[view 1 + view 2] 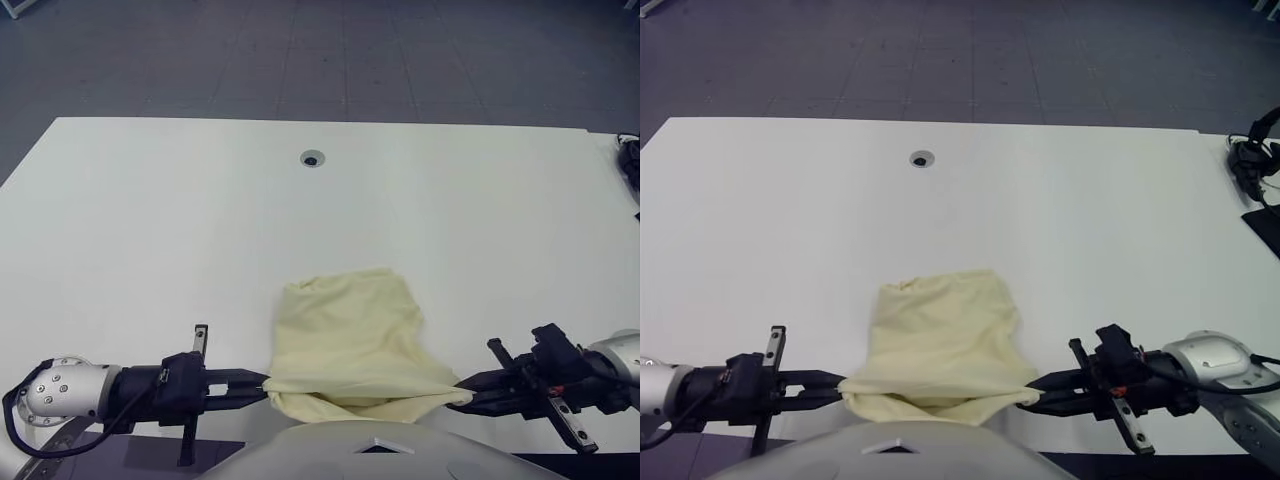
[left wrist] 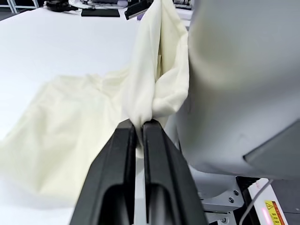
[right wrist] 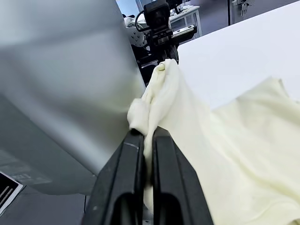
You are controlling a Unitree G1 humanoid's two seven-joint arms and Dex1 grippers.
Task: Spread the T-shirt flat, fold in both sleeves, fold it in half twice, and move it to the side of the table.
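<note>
Squarely between the two pairs of jaws, the near edge of the pale yellow T-shirt (image 1: 345, 335) hangs slack. The left gripper (image 1: 262, 386) is clamped tight on one bunched corner, the right gripper (image 1: 463, 392) on the other. Beyond them the white table (image 1: 150, 220) bears a small round hole (image 1: 313, 158) and black gear (image 1: 1248, 160) far right. The shirt's long axis runs away from the jaws, toward the hole.

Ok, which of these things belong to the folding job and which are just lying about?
Job: pale yellow T-shirt; left gripper, right gripper, each clamping a near corner; white table.
Lying about: black cabled device at the table's far right edge; round hole in the tabletop.
</note>
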